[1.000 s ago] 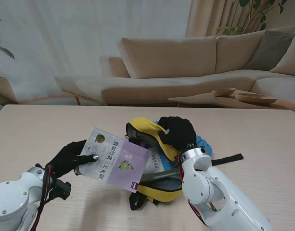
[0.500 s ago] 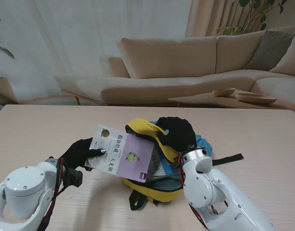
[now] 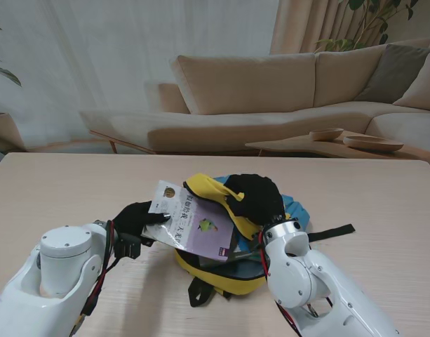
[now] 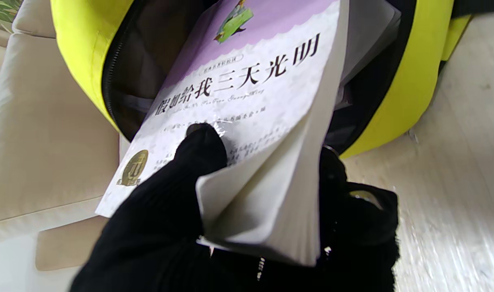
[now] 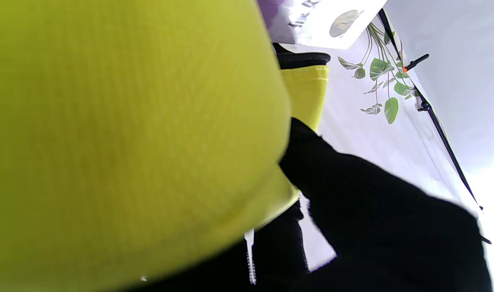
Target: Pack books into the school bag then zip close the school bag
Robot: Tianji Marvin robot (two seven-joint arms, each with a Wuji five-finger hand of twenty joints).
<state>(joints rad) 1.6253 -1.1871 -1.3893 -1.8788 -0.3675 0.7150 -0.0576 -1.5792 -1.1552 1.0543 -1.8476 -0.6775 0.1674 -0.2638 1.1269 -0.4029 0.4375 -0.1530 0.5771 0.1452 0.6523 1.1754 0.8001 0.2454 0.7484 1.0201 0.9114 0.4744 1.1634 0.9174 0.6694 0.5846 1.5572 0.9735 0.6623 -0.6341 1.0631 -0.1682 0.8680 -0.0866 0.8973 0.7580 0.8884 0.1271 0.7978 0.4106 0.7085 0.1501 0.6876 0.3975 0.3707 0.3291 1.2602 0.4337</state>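
Left hand grips book, right hand bag flap, over wooden table before sofa.

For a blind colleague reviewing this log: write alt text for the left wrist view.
The black-gloved left hand grips a white-and-purple paperback book by one end, its far end pushed into the open mouth of a yellow school bag. The bag lies on a light wooden table.
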